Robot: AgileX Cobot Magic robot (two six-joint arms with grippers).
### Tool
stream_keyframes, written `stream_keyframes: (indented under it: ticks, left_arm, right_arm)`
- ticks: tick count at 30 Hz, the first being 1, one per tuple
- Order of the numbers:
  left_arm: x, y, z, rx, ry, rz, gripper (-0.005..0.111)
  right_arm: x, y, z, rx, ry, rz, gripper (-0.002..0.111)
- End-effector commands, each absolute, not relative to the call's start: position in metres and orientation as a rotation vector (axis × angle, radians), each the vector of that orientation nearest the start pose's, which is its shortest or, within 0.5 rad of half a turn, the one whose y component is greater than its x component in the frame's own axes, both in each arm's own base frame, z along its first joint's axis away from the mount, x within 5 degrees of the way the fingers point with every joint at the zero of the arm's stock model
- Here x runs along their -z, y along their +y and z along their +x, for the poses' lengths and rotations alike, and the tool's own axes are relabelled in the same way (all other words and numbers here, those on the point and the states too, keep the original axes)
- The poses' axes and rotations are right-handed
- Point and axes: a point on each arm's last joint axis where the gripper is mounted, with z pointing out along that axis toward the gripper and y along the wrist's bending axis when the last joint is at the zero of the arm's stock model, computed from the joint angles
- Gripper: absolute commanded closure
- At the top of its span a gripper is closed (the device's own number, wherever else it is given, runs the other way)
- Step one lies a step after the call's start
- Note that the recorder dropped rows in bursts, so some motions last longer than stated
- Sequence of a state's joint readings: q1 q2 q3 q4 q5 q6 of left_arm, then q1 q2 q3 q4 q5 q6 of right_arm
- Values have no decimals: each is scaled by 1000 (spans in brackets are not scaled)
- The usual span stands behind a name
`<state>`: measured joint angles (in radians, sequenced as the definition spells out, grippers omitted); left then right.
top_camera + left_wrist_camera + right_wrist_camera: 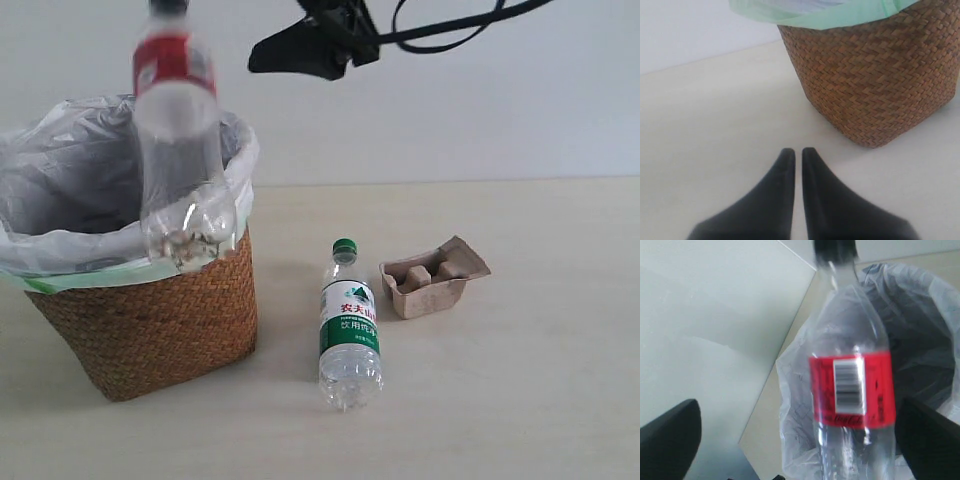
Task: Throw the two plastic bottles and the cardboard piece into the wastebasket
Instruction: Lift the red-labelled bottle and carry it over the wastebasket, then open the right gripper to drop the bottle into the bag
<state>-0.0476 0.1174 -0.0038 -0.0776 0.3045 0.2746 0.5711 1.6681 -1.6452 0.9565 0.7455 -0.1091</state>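
Right pincer [797, 407]: wide open, fingers [670, 440] well apart either side of the red-label bottle [180, 130], neither touching it, so it holds nothing. In the ext. view that bottle hangs upright in mid-air, black cap at 12 o'clock, base about level w/ the wastebasket [150, 320] rim, approx 8 o'clock from the pincer. Nothing grips it, so it's prob. dropping into the bag liner [60, 190]. Whether the base clears the near rim: can't tell.

Next up, as I judge it: green-cap bottle [350, 325]. It lies flat on the bench [540, 400], near the basket at its 3 o'clock, and roughly 6 o'clock from the right pincer, well below it. Long axis runs 12–6, cap at 12, so the jaws would need to close across it, 9–3. Pulp cardboard tray [435, 275] sits near, at 2 o'clock from that bottle, open side up, not touching.

Left pincer [794, 151]: closed to a hairline gap, empty, low over the bench, basket wall ahead of it; not seen in ext. view. Bottle & tray lie on the right arm's side, so the right arm looks nearer for both.
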Motion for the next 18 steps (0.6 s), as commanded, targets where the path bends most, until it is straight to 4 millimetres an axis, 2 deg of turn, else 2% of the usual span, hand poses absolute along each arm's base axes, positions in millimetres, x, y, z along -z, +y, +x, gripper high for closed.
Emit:
stream_keyframes:
  ticks: [1,11,16,18]
  left_arm:
    - [-180,-5,61,-71,1872,231,103]
    - [-180,-5,61,-71,1872,231,103]
    - [-180,-5,61,-71,1872,231,103]
    - [-180,-5,61,-71,1872,231,103]
  right_arm:
    - [-406,267,300,-1377,2186,-300,14]
    - [-407,263,296,-1287,2205,-381,14]
    - [-396,253,299,-1089,2322,-367,14]
    - [-389,247,301,-960,2384,-359,14]
